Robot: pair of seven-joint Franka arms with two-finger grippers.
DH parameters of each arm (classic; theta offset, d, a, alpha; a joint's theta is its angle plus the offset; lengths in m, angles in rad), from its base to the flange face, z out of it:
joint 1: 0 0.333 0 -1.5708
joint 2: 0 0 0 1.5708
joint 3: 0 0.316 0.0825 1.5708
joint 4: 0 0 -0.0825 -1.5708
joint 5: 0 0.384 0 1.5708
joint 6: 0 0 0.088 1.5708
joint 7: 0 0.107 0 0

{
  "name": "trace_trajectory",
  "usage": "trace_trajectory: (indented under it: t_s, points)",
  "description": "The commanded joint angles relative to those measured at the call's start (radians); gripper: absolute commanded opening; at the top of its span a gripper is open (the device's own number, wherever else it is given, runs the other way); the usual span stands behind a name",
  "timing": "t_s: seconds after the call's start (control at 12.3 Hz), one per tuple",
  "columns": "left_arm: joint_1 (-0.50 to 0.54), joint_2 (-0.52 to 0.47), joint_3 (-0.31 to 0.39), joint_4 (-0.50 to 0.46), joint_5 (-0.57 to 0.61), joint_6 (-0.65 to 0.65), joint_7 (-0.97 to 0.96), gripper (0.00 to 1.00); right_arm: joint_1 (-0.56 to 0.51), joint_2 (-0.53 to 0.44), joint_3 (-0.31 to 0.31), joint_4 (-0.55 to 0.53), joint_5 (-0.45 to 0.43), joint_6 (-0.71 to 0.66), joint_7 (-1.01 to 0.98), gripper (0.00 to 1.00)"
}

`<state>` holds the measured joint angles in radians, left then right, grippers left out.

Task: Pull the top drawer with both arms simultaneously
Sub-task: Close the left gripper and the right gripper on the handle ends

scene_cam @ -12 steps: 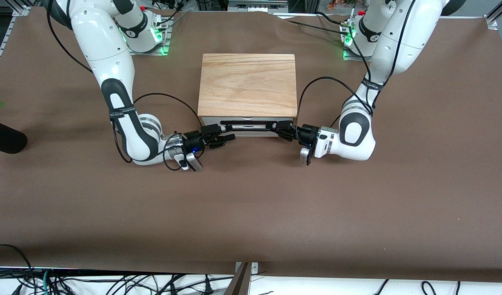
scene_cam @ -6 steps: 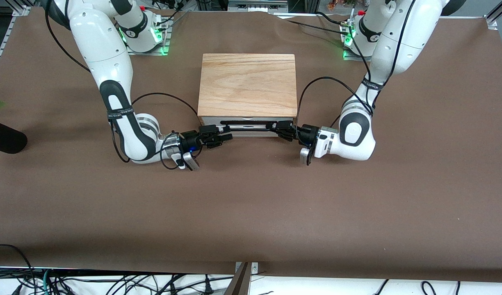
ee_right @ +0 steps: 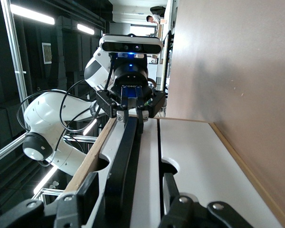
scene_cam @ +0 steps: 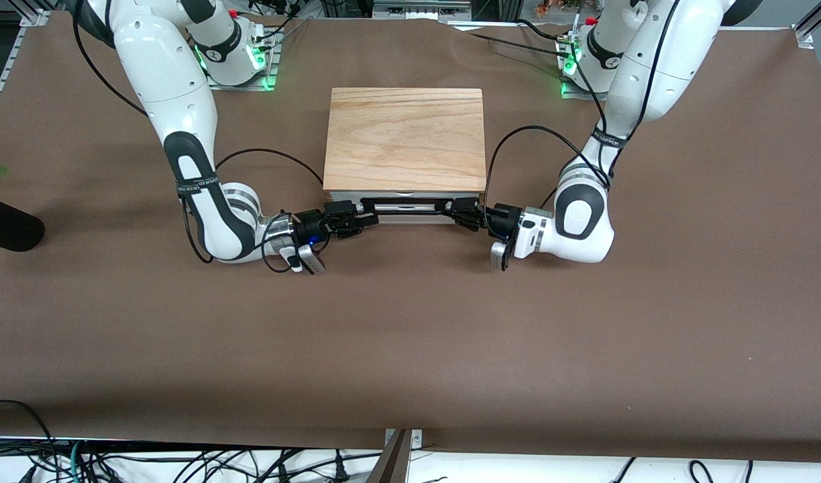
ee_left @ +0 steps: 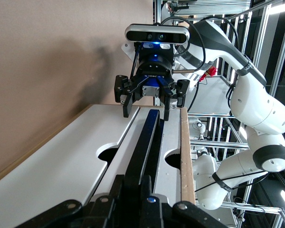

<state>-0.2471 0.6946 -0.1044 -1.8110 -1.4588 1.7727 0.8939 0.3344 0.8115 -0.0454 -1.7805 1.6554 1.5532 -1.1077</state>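
The top drawer [scene_cam: 341, 196] sits shut under the cabinet's oak-grain slab [scene_cam: 404, 134], its white front carrying a long black wire handle [scene_cam: 405, 202]. My left gripper [scene_cam: 459, 210] is shut on the handle's end toward the left arm's end of the table; its fingers [ee_left: 145, 183] pinch the bar [ee_left: 147, 133]. My right gripper [scene_cam: 355, 218] is at the handle's other end, open, with its fingers [ee_right: 88, 187] on either side of the bar [ee_right: 126, 147] and apart from it. The drawer front also shows in both wrist views [ee_left: 173, 135] [ee_right: 149, 156].
The cabinet's other plain white front panel [ee_left: 57, 156] [ee_right: 194, 161] lies below the top drawer. Brown table cover [scene_cam: 410, 335] stretches in front of the cabinet. A black object [scene_cam: 8, 228] lies at the table edge by the right arm's end.
My right gripper has moved in toward the cabinet and now straddles the handle's end. The left arm and the drawer have not moved.
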Motion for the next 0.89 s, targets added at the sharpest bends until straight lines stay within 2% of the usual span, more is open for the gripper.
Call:
trace_trajectory:
  t_s: [0.0, 0.16, 0.24, 0.41, 0.65, 0.73, 0.81]
  points:
    - [0.0, -0.004, -0.012, -0.005, -0.034, -0.013, 0.022, 0.0, -0.003, -0.067, -0.001, -0.062, 0.004, -0.002, -0.006, 0.62]
    - [0.0, -0.004, -0.012, -0.005, -0.034, -0.015, 0.022, 0.0, -0.002, -0.072, -0.001, -0.068, 0.004, -0.002, -0.006, 0.62]
    - [0.0, -0.004, -0.012, -0.005, -0.034, -0.013, 0.022, 0.0, -0.002, -0.072, -0.001, -0.068, 0.004, -0.002, -0.006, 0.57]
    - [0.0, -0.004, -0.012, -0.004, -0.034, -0.013, 0.022, 0.0, -0.002, -0.072, -0.001, -0.068, 0.004, -0.001, -0.007, 0.29]
    - [0.0, -0.006, -0.012, -0.004, -0.034, -0.013, 0.022, 0.0, -0.002, -0.072, -0.001, -0.068, 0.004, 0.004, -0.006, 0.08]
    - [0.0, -0.006, -0.012, -0.004, -0.034, -0.015, 0.022, 0.0, -0.002, -0.072, -0.001, -0.068, 0.004, 0.007, -0.006, 0.03]
    - [0.0, -0.006, -0.014, -0.004, -0.034, -0.013, 0.022, 0.0, -0.002, -0.072, -0.001, -0.065, 0.006, 0.008, -0.006, 0.02]
